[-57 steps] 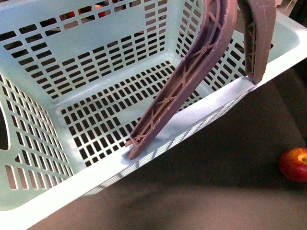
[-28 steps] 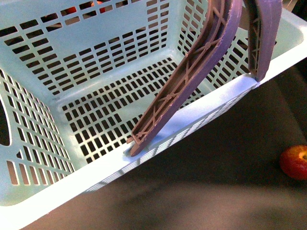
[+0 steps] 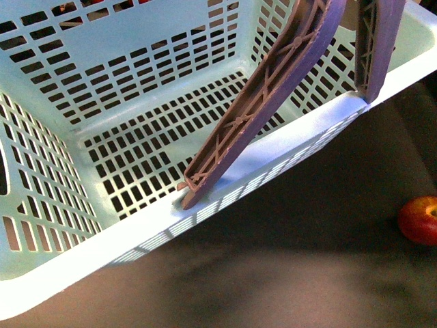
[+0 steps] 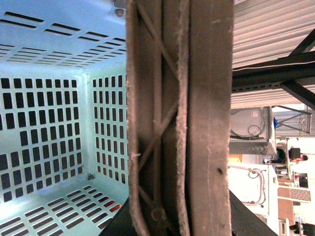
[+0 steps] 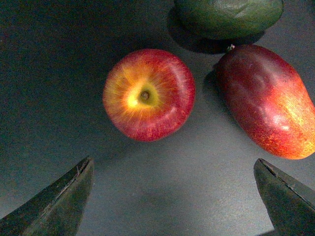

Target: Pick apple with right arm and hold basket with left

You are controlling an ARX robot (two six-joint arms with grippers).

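Observation:
The pale mint-blue basket [image 3: 136, 82] fills the front view, tilted, with its mauve-brown handles [image 3: 273, 89] raised. My left gripper [image 4: 179, 221] is shut on a handle [image 4: 197, 113], which fills the left wrist view; the fingers are mostly hidden behind it. The basket is empty inside [image 4: 44, 123]. The red apple [image 5: 149, 94], stem dimple up with a yellow patch, lies on the dark table ahead of my right gripper [image 5: 173, 162], which is open and empty, a little short of it. The apple also shows at the front view's right edge [image 3: 420, 220].
A maroon-red oblong fruit [image 5: 268, 101] lies close beside the apple, and a dark green fruit [image 5: 229, 17] lies beyond both. The dark table [image 3: 307, 260] runs in front of the basket. Red shapes show through the basket's far wall [image 3: 102, 7].
The basket has shifted a little upward in the front view, its near rim rising. The apple has stayed near the right edge.

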